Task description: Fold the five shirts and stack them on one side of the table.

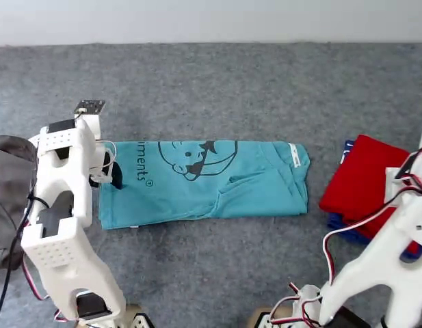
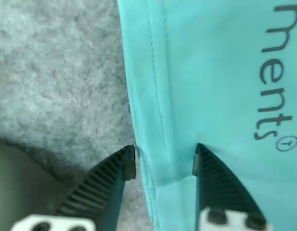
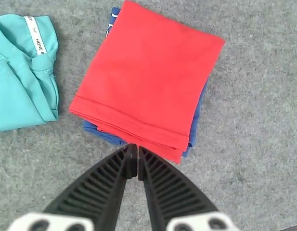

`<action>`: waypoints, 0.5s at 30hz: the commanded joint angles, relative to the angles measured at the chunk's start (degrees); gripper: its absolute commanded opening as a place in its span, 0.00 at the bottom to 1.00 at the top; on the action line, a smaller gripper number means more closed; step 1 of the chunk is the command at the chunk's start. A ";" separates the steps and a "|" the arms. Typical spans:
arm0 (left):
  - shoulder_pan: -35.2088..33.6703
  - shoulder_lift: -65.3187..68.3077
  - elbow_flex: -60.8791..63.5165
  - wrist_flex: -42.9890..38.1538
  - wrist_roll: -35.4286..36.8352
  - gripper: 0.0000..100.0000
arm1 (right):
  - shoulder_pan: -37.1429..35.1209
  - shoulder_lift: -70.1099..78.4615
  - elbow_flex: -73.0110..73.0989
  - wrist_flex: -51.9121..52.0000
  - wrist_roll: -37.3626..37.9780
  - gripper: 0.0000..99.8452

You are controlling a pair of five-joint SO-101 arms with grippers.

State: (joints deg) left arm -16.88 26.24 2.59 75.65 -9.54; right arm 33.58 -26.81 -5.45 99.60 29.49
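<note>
By my reckoning the job is near half done: a red shirt (image 1: 364, 181) lies folded on a folded blue shirt (image 1: 342, 225) at the right edge of the high view. One teal shirt (image 1: 204, 181) lies mid-frame, folded into a long strip and not yet finished. A dark grey heap (image 1: 9, 184) waits at the left edge; how many shirts it holds I cannot tell. My left gripper (image 2: 165, 155) stands wide apart astride the teal hem, gripping nothing. My right gripper (image 3: 137, 156) is closed and empty beside the red shirt.

L gripper (image 2: 165, 155), jaws apart, astride hem edge of teal shirt (image 2: 215, 72); grey felt table (image 2: 57, 72) alongside.
</note>
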 commanded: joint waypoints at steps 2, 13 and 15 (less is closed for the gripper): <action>-0.09 3.43 -5.49 2.29 -0.26 0.20 | -0.48 -0.92 0.00 0.48 -0.26 0.01; 0.35 16.18 -22.11 13.36 -0.70 0.01 | -0.31 -1.19 0.00 0.48 -0.26 0.01; 0.26 15.74 -23.34 14.15 -0.70 0.01 | -0.31 -1.27 0.00 0.57 -0.26 0.01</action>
State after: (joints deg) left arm -16.18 41.27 -18.24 89.27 -9.80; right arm 33.58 -26.81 -5.45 99.69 29.49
